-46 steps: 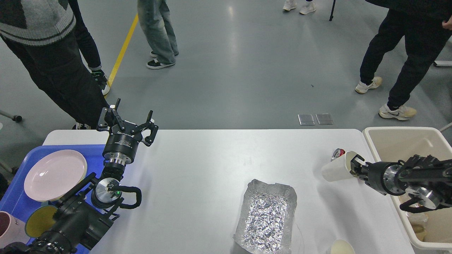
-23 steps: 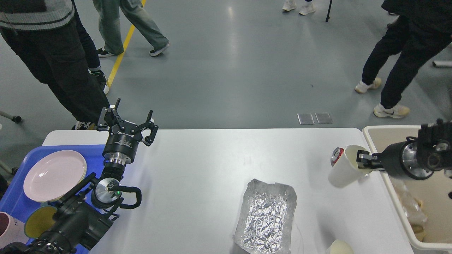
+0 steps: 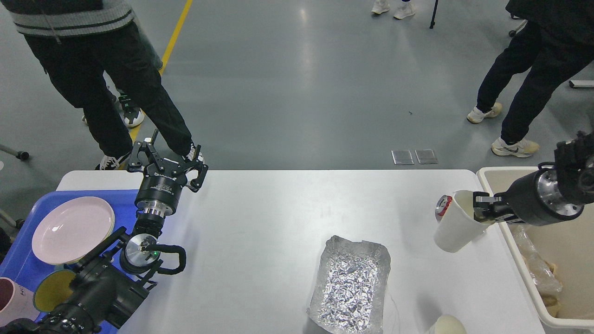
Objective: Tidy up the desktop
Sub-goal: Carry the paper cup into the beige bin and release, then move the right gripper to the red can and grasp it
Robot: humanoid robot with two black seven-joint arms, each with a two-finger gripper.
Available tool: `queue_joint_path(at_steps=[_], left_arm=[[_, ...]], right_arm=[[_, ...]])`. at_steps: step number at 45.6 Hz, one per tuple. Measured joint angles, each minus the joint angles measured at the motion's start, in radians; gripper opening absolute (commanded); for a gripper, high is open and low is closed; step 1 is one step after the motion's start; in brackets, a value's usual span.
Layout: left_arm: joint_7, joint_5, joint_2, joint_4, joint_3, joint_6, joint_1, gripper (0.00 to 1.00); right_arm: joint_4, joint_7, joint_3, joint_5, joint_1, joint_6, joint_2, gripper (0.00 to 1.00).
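The white desktop (image 3: 269, 232) fills the lower half of the head view. My right gripper (image 3: 478, 209) is shut on the rim of a white paper cup (image 3: 455, 225), holding it nearly upright at the table's right side, beside a red and silver can (image 3: 442, 206). A crumpled foil tray (image 3: 349, 283) lies at the front centre. Another white cup (image 3: 445, 324) shows at the bottom edge. My left gripper (image 3: 167, 160) is open and empty, raised over the table's far left corner.
A blue tray (image 3: 28, 264) at the left holds a pink plate (image 3: 72, 229), a yellow dish (image 3: 51, 290) and a pink cup (image 3: 9, 301). A beige bin (image 3: 519, 241) with wrappers stands at the right. People stand beyond the table.
My right arm has lifted and swung right, turning the white cup from lying sideways to nearly upright. My left arm has not moved. People behind have walked.
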Motion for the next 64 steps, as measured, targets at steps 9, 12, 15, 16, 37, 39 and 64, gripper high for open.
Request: queue_joint_path(at_steps=[9,12,15,16,37,39,64], left_arm=[[0.000,-0.001,0.000,0.000,0.000,0.000,0.000,0.96],[0.000,-0.001,0.000,0.000,0.000,0.000,0.000,0.96],[0.000,0.000,0.000,0.000,-0.001,0.000,0.000,0.96],[0.000,0.000,0.000,0.000,-0.001,0.000,0.000,0.96],[0.000,0.000,0.000,0.000,-0.001,0.000,0.000,0.96],[0.000,0.000,0.000,0.000,-0.001,0.000,0.000,0.96],[0.000,0.000,0.000,0.000,0.001,0.000,0.000,0.96]], right_arm=[[-0.257,0.000,0.009,0.001,-0.242,-0.112,-0.045,0.00],[-0.377,-0.001,0.017,0.008,-0.346,-0.135,-0.053,0.00],[-0.519,0.000,0.041,0.013,-0.481,-0.170,-0.055,0.00],[-0.557,-0.001,0.050,0.013,-0.520,-0.183,-0.055,0.00],[-1.472,-0.010,0.459,0.151,-1.352,-0.359,0.170,1.00],[-1.516,-0.010,0.437,0.154,-1.387,-0.357,0.190,1.00],[-1.580,-0.022,0.370,0.250,-1.391,-0.340,0.222,1.00]])
